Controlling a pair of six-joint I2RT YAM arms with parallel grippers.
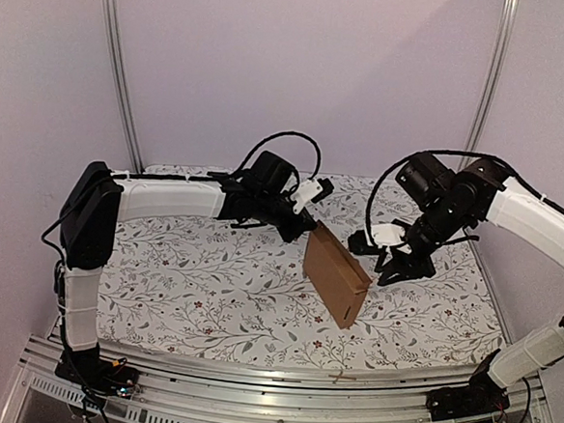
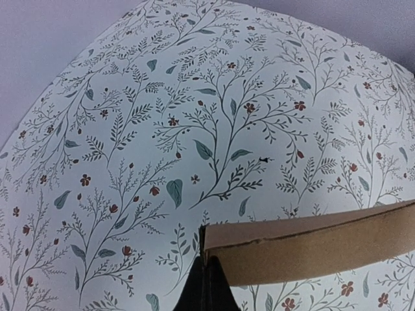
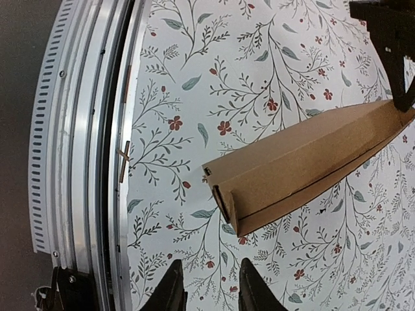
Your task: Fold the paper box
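Note:
The paper box is a thin flat brown cardboard box, standing tilted on one corner over the floral table. My left gripper is shut on its upper far corner. In the left wrist view the black fingertips pinch the left end of the box. My right gripper hovers to the right of the box, apart from it. In the right wrist view its gripper is open with nothing between the fingers, and the box lies just beyond them.
A floral cloth covers the table. An aluminium rail runs along the near edge, with a small brown sliver lying on it. Pale walls and two metal posts close in the back and sides.

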